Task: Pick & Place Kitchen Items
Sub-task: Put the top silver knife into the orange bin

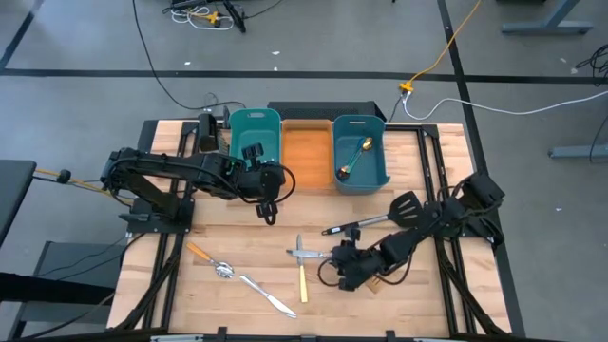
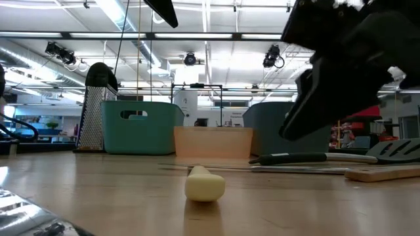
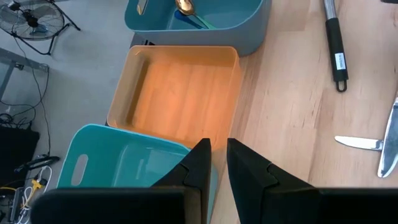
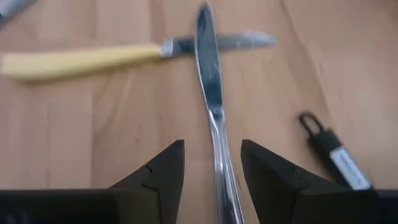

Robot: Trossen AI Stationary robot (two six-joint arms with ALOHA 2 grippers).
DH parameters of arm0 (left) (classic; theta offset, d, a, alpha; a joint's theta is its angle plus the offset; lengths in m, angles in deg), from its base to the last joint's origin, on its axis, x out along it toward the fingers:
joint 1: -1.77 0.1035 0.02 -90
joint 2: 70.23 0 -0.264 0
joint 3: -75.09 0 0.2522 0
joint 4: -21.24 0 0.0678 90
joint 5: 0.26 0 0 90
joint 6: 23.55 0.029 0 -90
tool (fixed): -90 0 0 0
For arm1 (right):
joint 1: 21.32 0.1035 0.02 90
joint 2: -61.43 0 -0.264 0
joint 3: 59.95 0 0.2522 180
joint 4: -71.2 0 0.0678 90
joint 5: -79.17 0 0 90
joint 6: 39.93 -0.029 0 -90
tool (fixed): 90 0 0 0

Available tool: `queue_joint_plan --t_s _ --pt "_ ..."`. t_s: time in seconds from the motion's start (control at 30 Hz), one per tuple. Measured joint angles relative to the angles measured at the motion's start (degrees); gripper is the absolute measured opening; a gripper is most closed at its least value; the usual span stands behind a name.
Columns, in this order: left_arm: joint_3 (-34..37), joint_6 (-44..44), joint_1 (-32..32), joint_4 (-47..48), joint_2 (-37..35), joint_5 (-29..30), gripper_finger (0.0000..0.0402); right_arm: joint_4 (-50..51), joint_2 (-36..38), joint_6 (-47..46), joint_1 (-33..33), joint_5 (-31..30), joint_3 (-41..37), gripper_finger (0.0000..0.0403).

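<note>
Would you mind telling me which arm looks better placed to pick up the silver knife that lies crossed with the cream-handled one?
Probably the right. The right gripper is open, its fingers straddling the silver knife. The left gripper sits back near the teal bin.

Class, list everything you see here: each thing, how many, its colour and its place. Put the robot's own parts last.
table: 1, pale wood
left teal bin: 1, teal, far edge
orange bin: 1, orange, between the teal bins
right teal bin: 1, teal, far edge
gold spoon: 1, gold, inside right teal bin
black slotted spatula: 1, black, right of centre
cream-handled knife: 1, front centre
silver knife: 1, crossing it
long silver knife: 1, front left
orange-handled utensil: 1, front left
left hand: black, before the bins
right hand: black, open astride silver knife
</note>
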Motion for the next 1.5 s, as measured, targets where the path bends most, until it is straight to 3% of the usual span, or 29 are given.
queue_joint_plan --t_s 0.23,0.47,0.93,1.2,1.5 --pt "0.0 -0.2 0.0 -0.1 0.0 0.0 0.0058 -9.2 0.0 -0.5 2.6 -9.1 -4.2 0.0168" --pt "0.0 -0.2 0.0 -0.3 0.0 0.0 0.0058 -30.8 0.1 0.1 2.7 -8.8 -14.9 0.0168" --pt "0.0 -0.2 0.0 -2.7 0.0 0.0 0.0058 -34.0 -0.9 2.5 2.6 -10.6 -17.4 0.0168" --pt "0.0 -1.2 0.0 -2.6 0.0 0.0 0.0058 -44.3 -6.8 4.9 2.4 -9.8 -17.4 0.0168" --pt "0.0 -1.2 0.0 -2.6 0.0 0.0 0.0058 -49.4 -12.1 4.4 0.7 -7.4 -17.3 0.0168"
